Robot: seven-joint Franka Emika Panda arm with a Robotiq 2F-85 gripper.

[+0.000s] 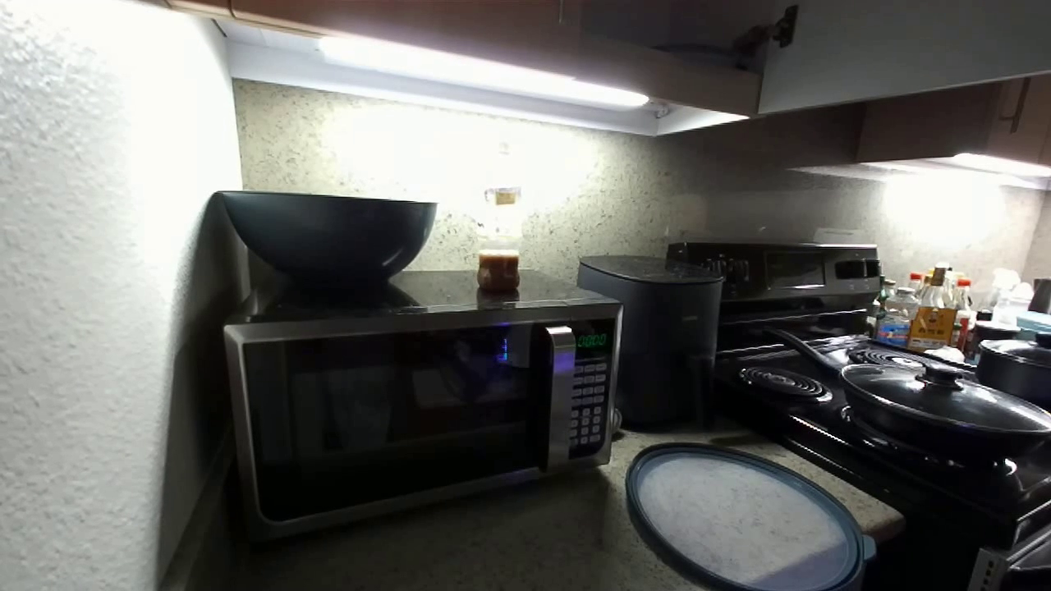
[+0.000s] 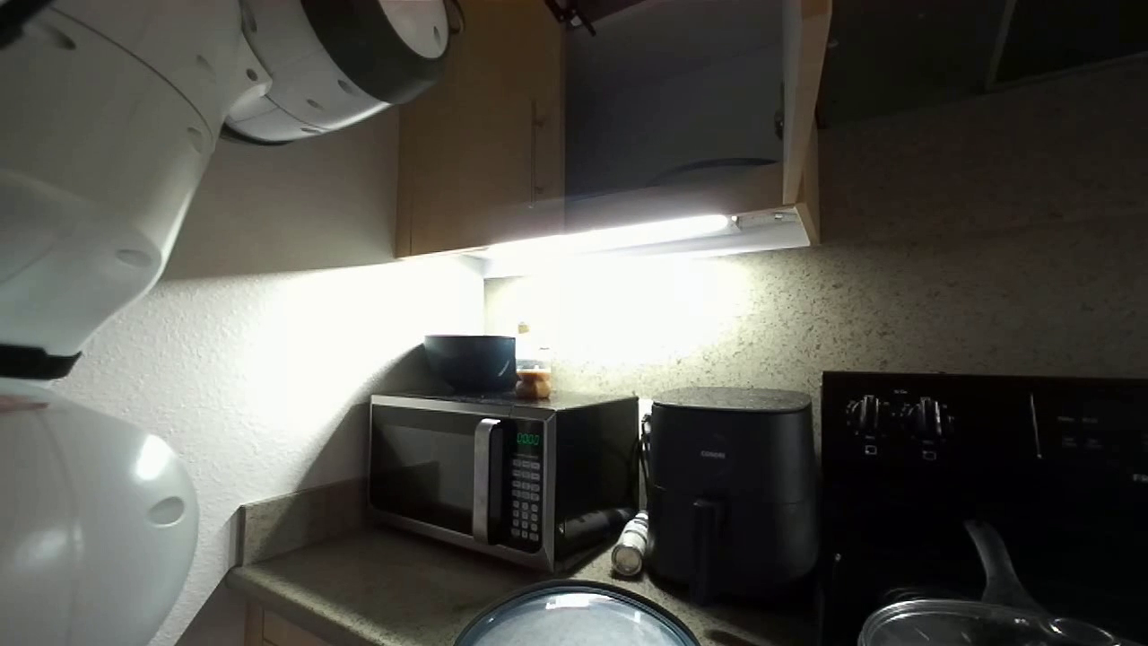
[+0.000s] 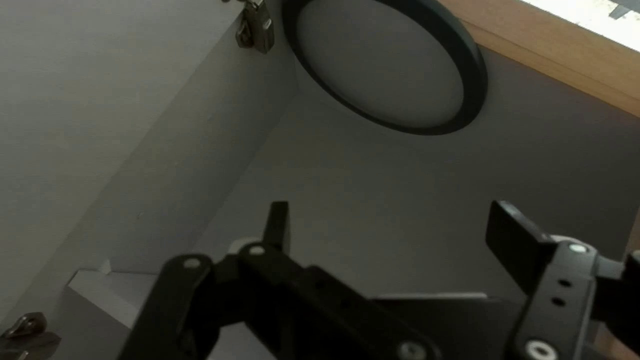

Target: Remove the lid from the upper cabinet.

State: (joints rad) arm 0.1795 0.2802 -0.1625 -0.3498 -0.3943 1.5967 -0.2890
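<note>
Inside the upper cabinet is a round lid, its dark rim circling a grey centre. It sits close to the wooden front edge in the wrist view. An exterior view shows only a dark arc of the lid, low in the cabinet opening. My gripper is open outside the cabinet, nothing between its fingers. The lid appears beyond the fingertips, apart from them. The arm enters an exterior view from the left; the gripper itself is out of sight in both exterior views.
The cabinet door stands open. Hinges and a shelf edge show nearby. Below are a microwave, dark bowl, sauce bottle, air fryer and covered pan. Another dark-rimmed round piece is at counter height.
</note>
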